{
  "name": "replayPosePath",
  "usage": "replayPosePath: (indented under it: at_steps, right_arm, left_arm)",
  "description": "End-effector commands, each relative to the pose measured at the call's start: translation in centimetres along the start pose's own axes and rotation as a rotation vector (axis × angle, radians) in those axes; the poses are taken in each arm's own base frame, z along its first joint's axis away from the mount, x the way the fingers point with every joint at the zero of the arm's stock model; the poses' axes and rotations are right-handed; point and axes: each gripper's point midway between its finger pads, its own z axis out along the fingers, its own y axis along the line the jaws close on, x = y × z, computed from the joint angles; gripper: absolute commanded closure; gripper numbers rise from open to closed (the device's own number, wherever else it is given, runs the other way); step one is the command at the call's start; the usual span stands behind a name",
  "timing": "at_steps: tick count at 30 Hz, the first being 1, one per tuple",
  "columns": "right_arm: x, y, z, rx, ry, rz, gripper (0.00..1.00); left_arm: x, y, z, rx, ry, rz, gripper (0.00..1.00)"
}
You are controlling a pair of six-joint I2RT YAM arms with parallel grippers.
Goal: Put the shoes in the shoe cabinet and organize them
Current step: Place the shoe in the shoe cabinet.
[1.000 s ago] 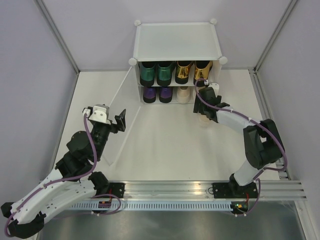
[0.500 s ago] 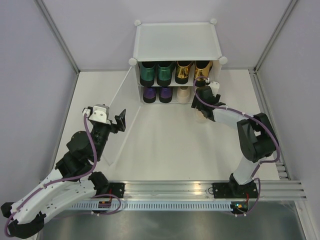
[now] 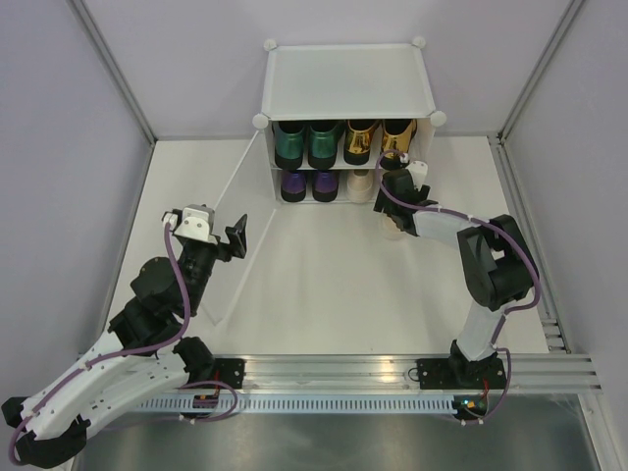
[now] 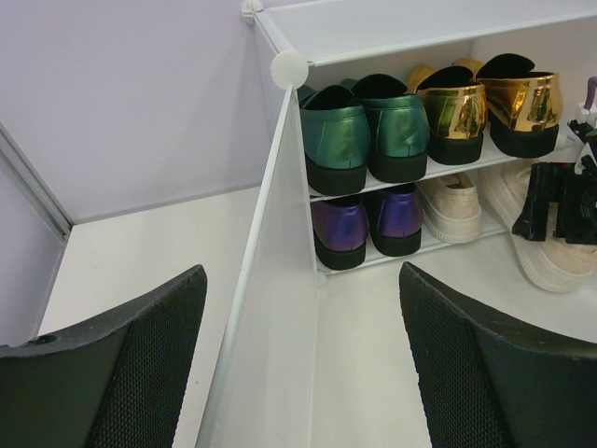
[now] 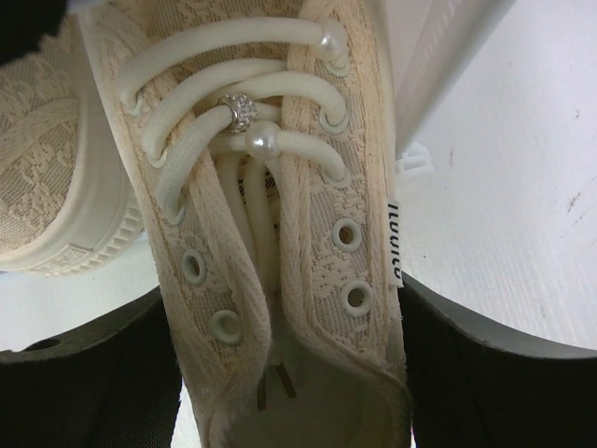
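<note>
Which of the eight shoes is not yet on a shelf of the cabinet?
The right-hand beige sneaker: it lies mostly outside the cabinet, at its front, gripped by the right pincer. The other seven shoes sit on shelves.

Robot lab test cell, not a home or shop. What shows it:
- Plain lavender wall panels [image 3: 59,177] box the space in at 9, 12 and 3 o'clock, framed by bare aluminium posts [image 3: 116,78].
- The white tabletop [image 3: 314,285] is the work surface.
- An extruded aluminium rail [image 3: 334,371] at 6 o'clock has the left arm [image 3: 157,294] and right arm [image 3: 491,265] bolted on.
- A slotted cable duct [image 3: 324,403] runs just below the rail.
- Purple cables [image 3: 178,275] run exposed along the arms.
- Household items read as props: a shoe cabinet [image 3: 348,78] at 12 o'clock and a beige sneaker [image 5: 308,140] at its front, 1 o'clock.
</note>
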Motion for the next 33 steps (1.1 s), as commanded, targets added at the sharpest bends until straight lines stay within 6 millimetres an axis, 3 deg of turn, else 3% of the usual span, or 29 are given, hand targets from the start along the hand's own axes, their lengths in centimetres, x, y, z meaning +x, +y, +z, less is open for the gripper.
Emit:
replayPosePath:
  at_steps: [1, 7, 8, 17, 26, 30, 31, 33]
  right_arm:
    - [-4.2, 1.0, 0.4, -0.020, -0.110, 0.064, 0.21]
    - [-4.5, 1.3, -0.4, -0.052, -0.105, 0.054, 0.11]
    - [-4.8, 1.3, -0.5, -0.055, -0.109, 0.058, 0.02]
    - [-6.2, 1.6, -2.4, -0.091, -0.126, 0.068, 0.02]
    - [-9.9, 1.4, -7.8, -0.173, -0.196, 0.108, 0.02]
    - [-9.2, 0.8, -9.8, -0.209, -0.184, 0.112, 0.02]
    - [-7.9, 0.5, -9.8, -0.217, -0.160, 0.106, 0.02]
    - [-7.4, 0.3, -10.8, -0.250, -0.162, 0.106, 0.02]
  left_arm:
    - [0.9, -0.5, -0.1, 0.017, 0.025, -0.012, 0.13]
    - [0.9, -0.5, -0.1, 0.019, 0.026, -0.013, 0.13]
    - [0.9, -0.5, -0.1, 0.019, 0.026, -0.013, 0.13]
    - [0.8, -0.5, -0.2, 0.021, 0.021, -0.019, 0.13]
    - [0.5, -0.4, -0.4, 0.022, 0.014, -0.025, 0.13]
    - [0.4, -0.3, -0.4, 0.022, 0.011, -0.028, 0.13]
    - [0.5, -0.3, -0.4, 0.022, 0.013, -0.026, 0.13]
    - [0.5, -0.3, -0.4, 0.022, 0.012, -0.029, 0.13]
